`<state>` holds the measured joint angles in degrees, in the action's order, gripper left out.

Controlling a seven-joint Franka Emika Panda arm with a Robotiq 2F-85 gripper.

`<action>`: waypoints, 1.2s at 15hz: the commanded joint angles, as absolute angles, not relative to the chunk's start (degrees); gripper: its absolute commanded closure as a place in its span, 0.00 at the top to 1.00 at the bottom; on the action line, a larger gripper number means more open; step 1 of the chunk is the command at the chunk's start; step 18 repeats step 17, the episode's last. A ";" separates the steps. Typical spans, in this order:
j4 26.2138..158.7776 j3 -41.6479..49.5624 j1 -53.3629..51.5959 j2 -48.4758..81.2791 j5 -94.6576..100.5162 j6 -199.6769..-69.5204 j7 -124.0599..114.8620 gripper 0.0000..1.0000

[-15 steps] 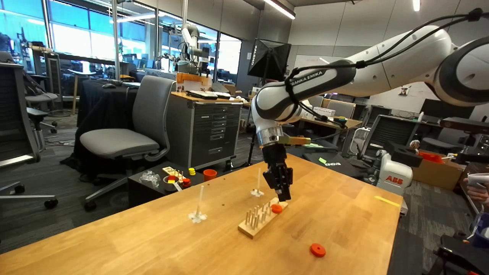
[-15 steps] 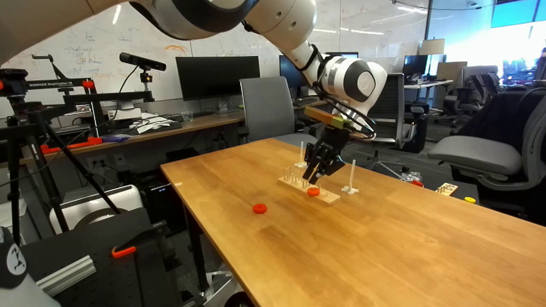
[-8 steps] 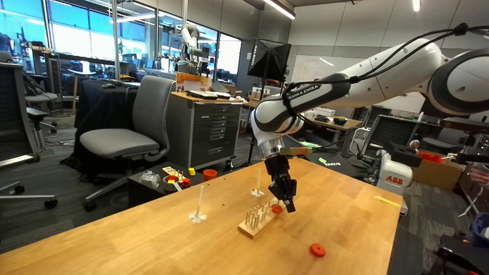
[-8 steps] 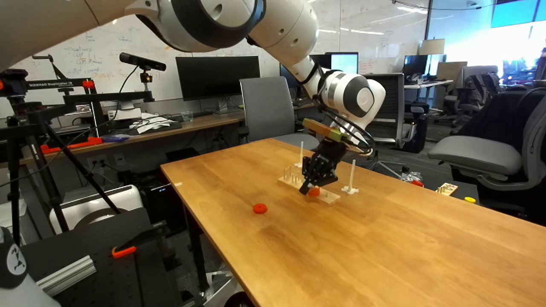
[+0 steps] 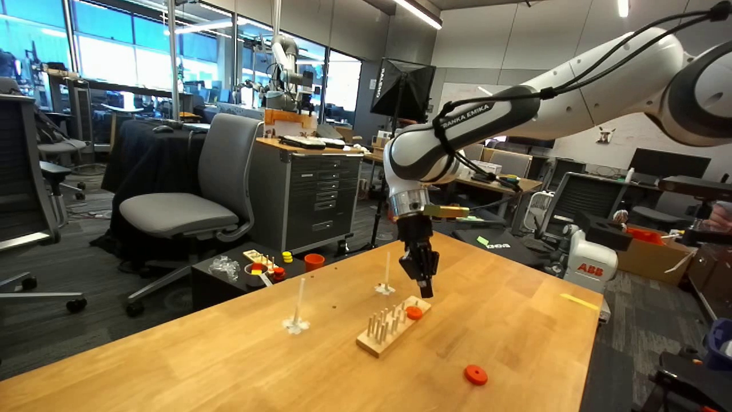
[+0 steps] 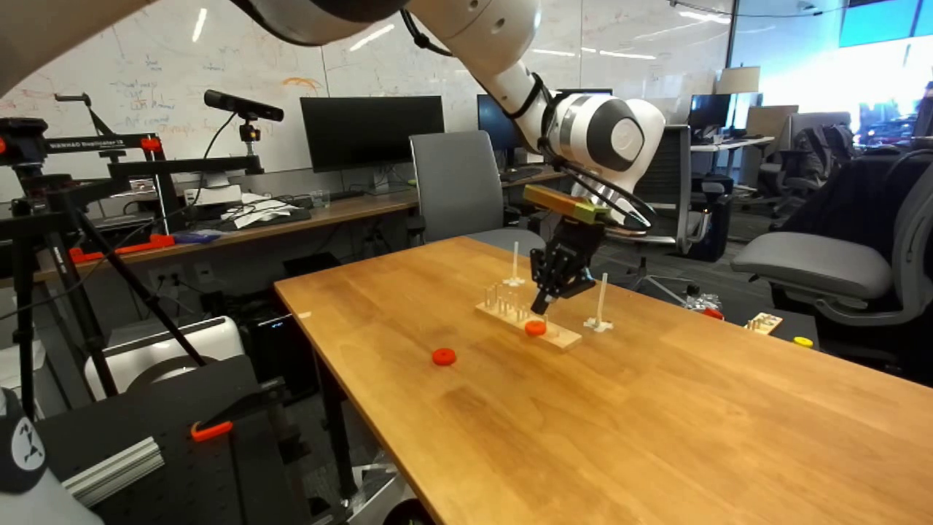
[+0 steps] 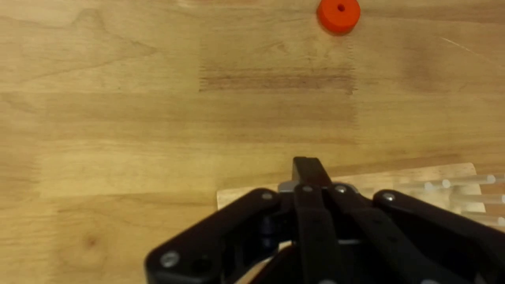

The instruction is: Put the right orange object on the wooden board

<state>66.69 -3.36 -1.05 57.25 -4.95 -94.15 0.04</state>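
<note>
The wooden board, pale with several upright pegs, lies on the tabletop in both exterior views [image 5: 370, 345] [image 6: 565, 338]; part shows in the wrist view [image 7: 376, 179]. One orange piece sits on its less crowded end in both exterior views [image 5: 414, 313] [image 6: 536, 327]; it is the right-hand one in an exterior view [image 6: 536, 327]. The other orange piece, a disc with a centre hole, lies on the tabletop [image 5: 475, 375] [image 6: 444, 356] [image 7: 339, 15]. My gripper [image 5: 426, 292] [image 6: 540, 305] [image 7: 309, 169] is shut and empty, above the board's end, apart from both pieces. The board's piece is hidden in the wrist view.
Two upright rods stand taped to the tabletop beside the board [image 5: 298, 303] [image 5: 387, 272]. A low black stand [image 5: 209, 294] beyond the table edge holds a similar pegged board, an orange cup [image 5: 314, 262] and yellow pieces [image 5: 287, 257].
My gripper went down close beside the orange piece on the board, then rose again. Its fingers look closer together than a second ago. Both orange pieces and the board look unmoved.
</note>
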 commanded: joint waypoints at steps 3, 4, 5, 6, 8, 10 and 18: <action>84.66 -3.86 -0.78 42.92 -5.37 -108.67 3.48 0.02; 87.02 -3.96 -0.70 41.19 -5.40 -110.45 3.93 0.02; 89.42 -4.06 -0.77 39.33 -5.40 -111.86 4.13 0.03; 92.01 -4.11 -0.75 37.51 -5.42 -113.37 4.35 0.03; 96.47 -4.20 -0.78 34.15 -5.39 -114.92 4.72 0.05; 99.29 -4.08 -0.97 31.94 -5.16 -114.44 4.52 0.32; 99.68 -3.69 -1.27 31.81 -5.07 -112.21 3.52 0.53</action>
